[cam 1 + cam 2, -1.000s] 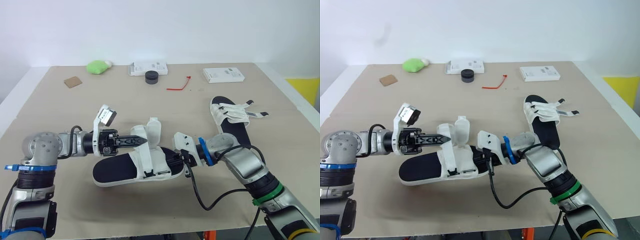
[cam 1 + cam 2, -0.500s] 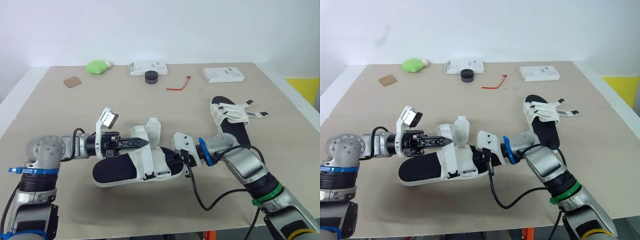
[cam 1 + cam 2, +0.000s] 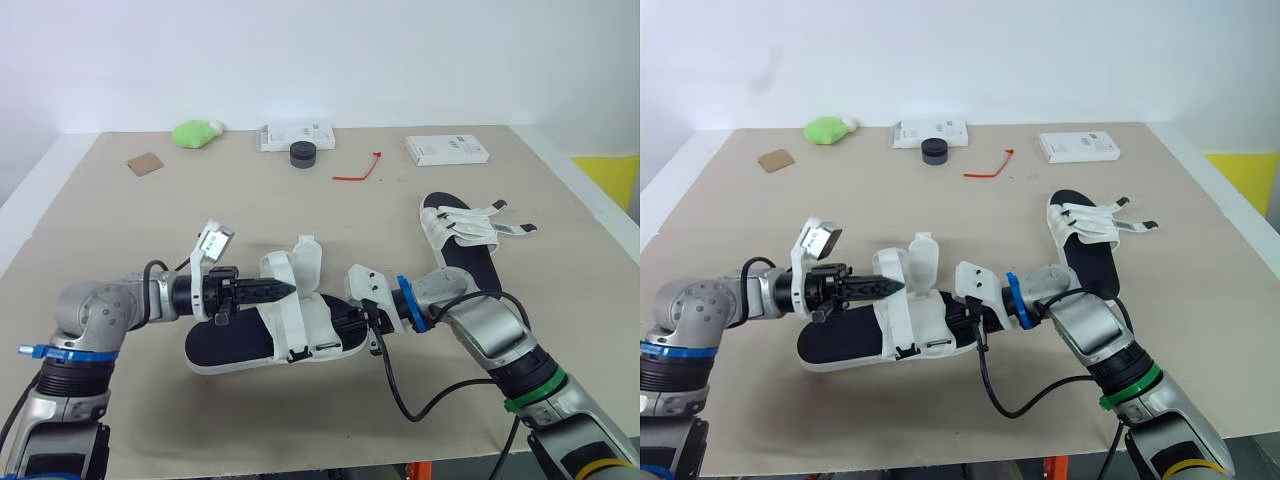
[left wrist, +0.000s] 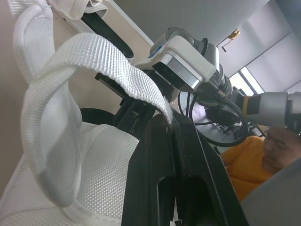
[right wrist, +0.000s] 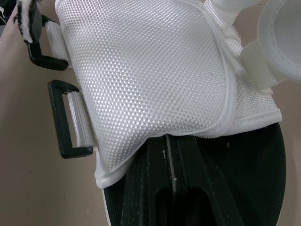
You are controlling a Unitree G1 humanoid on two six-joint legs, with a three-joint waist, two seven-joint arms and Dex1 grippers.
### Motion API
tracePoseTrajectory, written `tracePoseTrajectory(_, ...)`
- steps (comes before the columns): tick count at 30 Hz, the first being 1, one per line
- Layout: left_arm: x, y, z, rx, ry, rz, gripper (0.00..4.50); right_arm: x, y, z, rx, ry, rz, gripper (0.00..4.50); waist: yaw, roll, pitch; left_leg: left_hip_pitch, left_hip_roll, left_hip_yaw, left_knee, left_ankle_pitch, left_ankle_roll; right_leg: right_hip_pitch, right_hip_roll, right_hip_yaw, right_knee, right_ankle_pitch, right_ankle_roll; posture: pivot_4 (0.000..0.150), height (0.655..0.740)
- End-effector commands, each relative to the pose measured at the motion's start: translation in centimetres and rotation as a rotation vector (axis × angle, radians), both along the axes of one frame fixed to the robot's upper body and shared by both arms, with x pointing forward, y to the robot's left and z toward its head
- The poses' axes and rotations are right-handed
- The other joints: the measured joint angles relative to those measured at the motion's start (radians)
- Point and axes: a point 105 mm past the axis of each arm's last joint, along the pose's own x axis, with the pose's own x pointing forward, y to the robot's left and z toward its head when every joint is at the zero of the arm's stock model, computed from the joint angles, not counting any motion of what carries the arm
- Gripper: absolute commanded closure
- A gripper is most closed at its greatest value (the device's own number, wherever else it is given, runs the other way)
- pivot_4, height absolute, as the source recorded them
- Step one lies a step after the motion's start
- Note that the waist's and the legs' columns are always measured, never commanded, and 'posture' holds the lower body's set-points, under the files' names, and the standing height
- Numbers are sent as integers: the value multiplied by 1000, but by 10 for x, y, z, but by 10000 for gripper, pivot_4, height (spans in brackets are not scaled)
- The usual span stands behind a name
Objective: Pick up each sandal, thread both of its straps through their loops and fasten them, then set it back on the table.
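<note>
Fingertips of my right gripper (image 5: pixel 171 146) are hidden under the white mesh upper (image 5: pixel 141 70), pressed together. Left gripper (image 3: pixel 289 289) pinches the woven strap (image 4: pixel 117 61). Sandal (image 3: pixel 225 345) sits near the table's (image 3: pixel 120 220) front edge; second sandal (image 3: pixel 470 262) sits toward the right edge.

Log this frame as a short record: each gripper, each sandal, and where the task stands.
left gripper: fingers shut on a white strap of the near sandal
right gripper: fingers shut on the near sandal's mesh upper
near sandal: between both grippers, straps open, one strap's tip through its loop, other loop empty
far sandal: on robot's right, straps spread loose
progress: no strap fastened yet
</note>
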Motion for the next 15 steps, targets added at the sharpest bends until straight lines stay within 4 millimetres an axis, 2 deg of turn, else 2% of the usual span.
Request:
tracePoseTrajectory(1, 1, 1, 5, -5, -45, -2, 44226, 0, -9, -25, -85, 60, -56, 45000, 0, 0, 0, 0, 0, 0, 0, 0, 0, 0, 0, 0, 0, 0, 0, 1500, 7400)
tracePoseTrajectory(6, 5, 0, 6, -6, -78, 8, 44226, -1, -9, -25, -84, 62, -54, 45000, 0, 0, 0, 0, 0, 0, 0, 0, 0, 0, 0, 0, 0, 0, 0, 1500, 7400)
tracePoseTrajectory(15, -1, -6, 4, 11, -138, -28, 44226, -1, -8, -25, -80, 62, -52, 45000, 0, 0, 0, 0, 0, 0, 0, 0, 0, 0, 0, 0, 0, 0, 0, 1500, 7400)
